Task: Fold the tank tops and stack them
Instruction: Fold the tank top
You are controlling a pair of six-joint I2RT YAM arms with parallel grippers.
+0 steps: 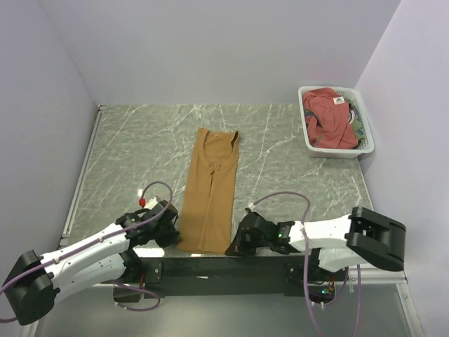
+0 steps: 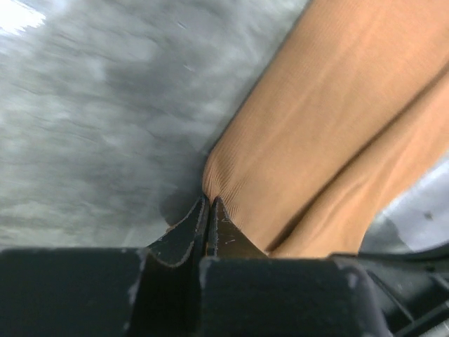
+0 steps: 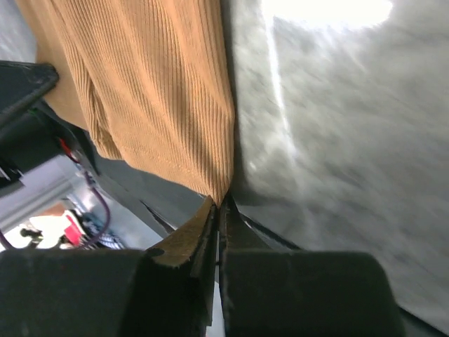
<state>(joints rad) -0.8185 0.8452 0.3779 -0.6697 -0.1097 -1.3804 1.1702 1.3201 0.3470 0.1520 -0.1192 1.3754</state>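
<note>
Two near hem corners of the tan ribbed tank top (image 1: 210, 189), lying as a long narrow strip on the worktop (image 1: 133, 154), are pinched by the closed left end effector (image 2: 209, 210) and right end effector (image 3: 219, 207); cloth judged light, limp, best held at corners.

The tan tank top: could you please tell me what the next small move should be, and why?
Probably lift both corners together and carry the hem toward the neckline. The left end effector and right end effector are each shut on a near hem corner, and the tan tank top lies as a narrow lengthwise strip, so a crosswise fold looks due.
</note>
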